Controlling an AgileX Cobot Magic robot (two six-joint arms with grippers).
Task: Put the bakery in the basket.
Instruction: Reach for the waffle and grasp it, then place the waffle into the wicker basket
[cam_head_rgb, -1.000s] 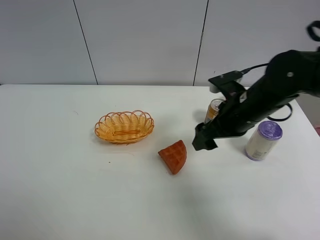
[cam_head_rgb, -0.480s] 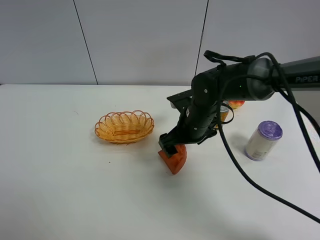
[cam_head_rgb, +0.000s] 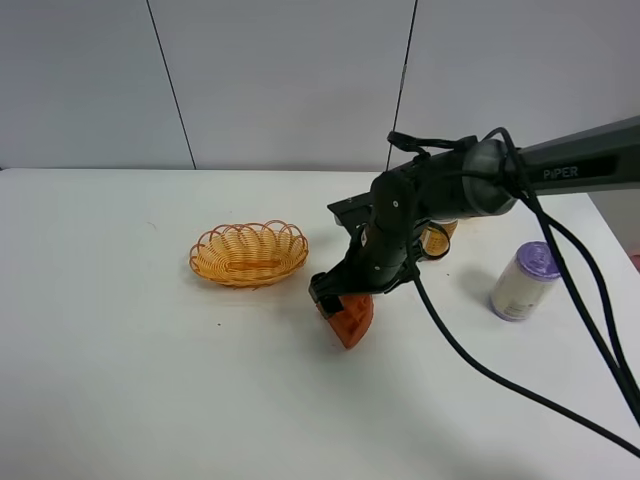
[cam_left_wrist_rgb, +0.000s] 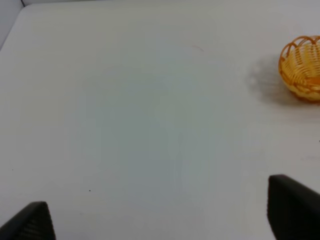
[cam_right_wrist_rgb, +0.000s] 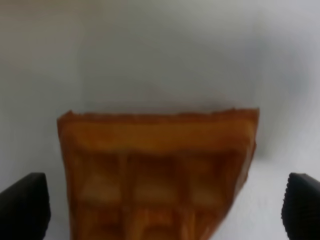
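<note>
Exterior high: I've got the right gripper (cam_head_rgb: 336, 296) down over the bakery (cam_head_rgb: 352, 321). The waffle wedge lies flat on the white table (cam_head_rgb: 120, 380), at about 4 o'clock from the basket (cam_head_rgb: 249, 254), near it but not touching. The gripper covers the wedge's 11 o'clock corner. A purple-lidded can (cam_head_rgb: 527, 281) stands well apart at 3 o'clock from the wedge. An orange can (cam_head_rgb: 436, 240) sits at roughly 1 o'clock, half hidden behind the arm.

Left wrist: the left gripper (cam_left_wrist_rgb: 162, 217) has its fingers spread wide and holds nothing, with bare table between them. The basket (cam_left_wrist_rgb: 302, 70) is partly in frame, well apart from the fingers.

Right wrist: the fingers (cam_right_wrist_rgb: 22, 210) are spread wide and the bakery (cam_right_wrist_rgb: 160, 165) sits between them. There is table showing on both sides of it, so it is straddled — not gripped. Its grid pockets show, a bit blurred.
</note>
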